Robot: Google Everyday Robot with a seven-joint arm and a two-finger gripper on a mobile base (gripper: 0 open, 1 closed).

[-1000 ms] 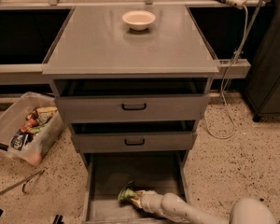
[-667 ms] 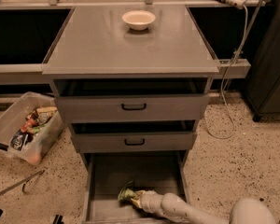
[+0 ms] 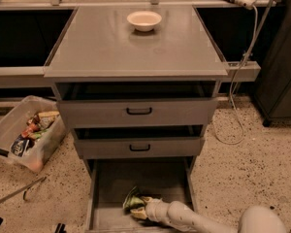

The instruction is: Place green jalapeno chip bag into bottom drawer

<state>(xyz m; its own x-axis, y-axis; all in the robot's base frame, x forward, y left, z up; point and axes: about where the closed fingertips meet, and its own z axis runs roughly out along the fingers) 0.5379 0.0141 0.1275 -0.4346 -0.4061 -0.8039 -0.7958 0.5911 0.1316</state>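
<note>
The bottom drawer point(image 3: 111, 183) stands pulled out, a deep grey tray under two upper drawers with black handles. The green jalapeno chip bag point(image 3: 132, 200) lies crumpled inside it, near the front middle. My gripper point(image 3: 141, 208) reaches into the drawer from the lower right on a white arm and is at the bag's right side, touching it. The bag and the wrist hide the fingertips.
A white bowl point(image 3: 144, 20) sits on the cabinet top point(image 3: 102, 47). A clear bin of snacks point(image 3: 26, 132) leans on the floor to the left. A white cable point(image 3: 235, 115) hangs at the right. A dark cabinet point(image 3: 281, 72) stands at far right.
</note>
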